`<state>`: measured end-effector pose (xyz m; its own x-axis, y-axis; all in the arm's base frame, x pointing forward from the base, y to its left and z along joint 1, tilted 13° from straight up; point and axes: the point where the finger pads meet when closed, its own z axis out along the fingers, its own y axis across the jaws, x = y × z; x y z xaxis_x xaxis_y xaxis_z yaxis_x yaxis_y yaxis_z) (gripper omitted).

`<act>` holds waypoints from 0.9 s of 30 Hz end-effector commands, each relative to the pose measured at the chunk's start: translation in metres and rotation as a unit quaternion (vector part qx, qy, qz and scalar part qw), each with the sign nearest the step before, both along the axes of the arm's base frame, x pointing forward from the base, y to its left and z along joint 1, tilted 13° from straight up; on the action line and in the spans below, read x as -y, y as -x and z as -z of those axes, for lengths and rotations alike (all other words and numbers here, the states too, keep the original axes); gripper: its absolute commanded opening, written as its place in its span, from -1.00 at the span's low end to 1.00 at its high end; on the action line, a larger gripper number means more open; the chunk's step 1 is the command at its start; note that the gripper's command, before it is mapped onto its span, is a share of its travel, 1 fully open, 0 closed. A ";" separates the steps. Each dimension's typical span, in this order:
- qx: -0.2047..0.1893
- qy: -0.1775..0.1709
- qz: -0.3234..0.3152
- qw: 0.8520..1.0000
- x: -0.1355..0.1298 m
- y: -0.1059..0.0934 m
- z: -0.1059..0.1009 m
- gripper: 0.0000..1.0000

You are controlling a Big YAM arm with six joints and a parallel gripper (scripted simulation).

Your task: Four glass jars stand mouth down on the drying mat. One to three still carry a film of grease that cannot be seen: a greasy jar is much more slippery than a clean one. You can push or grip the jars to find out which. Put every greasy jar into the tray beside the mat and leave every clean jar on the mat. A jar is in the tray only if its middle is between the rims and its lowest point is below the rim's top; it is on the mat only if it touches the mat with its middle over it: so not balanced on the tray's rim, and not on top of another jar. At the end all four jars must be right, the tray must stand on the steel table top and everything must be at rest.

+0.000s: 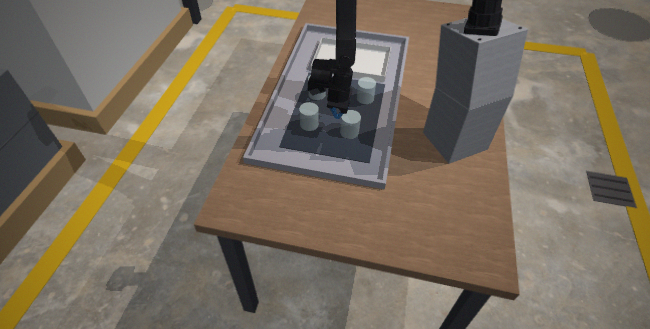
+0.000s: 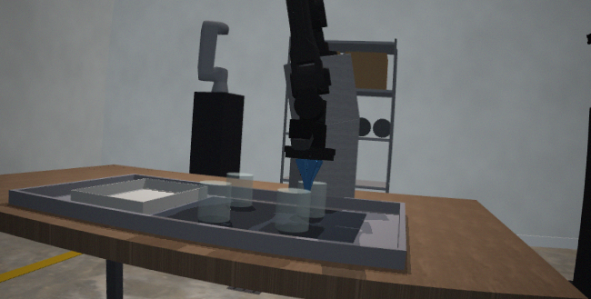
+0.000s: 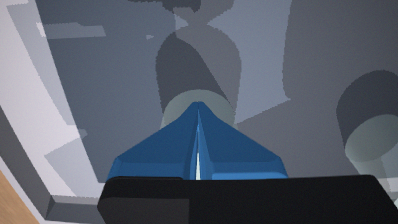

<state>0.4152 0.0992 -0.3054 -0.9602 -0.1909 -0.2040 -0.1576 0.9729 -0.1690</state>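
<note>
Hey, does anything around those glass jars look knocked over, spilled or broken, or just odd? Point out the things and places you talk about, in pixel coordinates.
Nothing stands out. The four jars (image 1: 309, 117) (image 2: 293, 212) stand upright on the dark mat (image 1: 330, 149) (image 2: 350, 230), with no spill or crack visible. The white tray (image 1: 386, 65) (image 2: 109, 203) sits level beside it. Grease wouldn't show, so I can't rule that out.

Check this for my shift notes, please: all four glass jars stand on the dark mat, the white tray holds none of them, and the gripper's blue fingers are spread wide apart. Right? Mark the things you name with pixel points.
One thing is wrong: the blue fingers (image 2: 304, 171) are closed together, their tips meeting, as the wrist view shows. The rest stands.
</note>
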 end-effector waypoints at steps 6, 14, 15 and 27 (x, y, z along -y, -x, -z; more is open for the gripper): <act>-0.033 0.012 0.002 0.999 0.010 0.039 0.011 -1.00; -0.033 0.012 0.002 0.999 0.011 0.040 0.011 -1.00; -0.033 0.012 0.002 0.999 0.011 0.040 0.011 -1.00; -0.033 0.012 0.002 0.999 0.011 0.041 0.012 -1.00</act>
<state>0.4141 0.0991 -0.3049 -0.9591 -0.1914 -0.2083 -0.1576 0.9730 -0.1686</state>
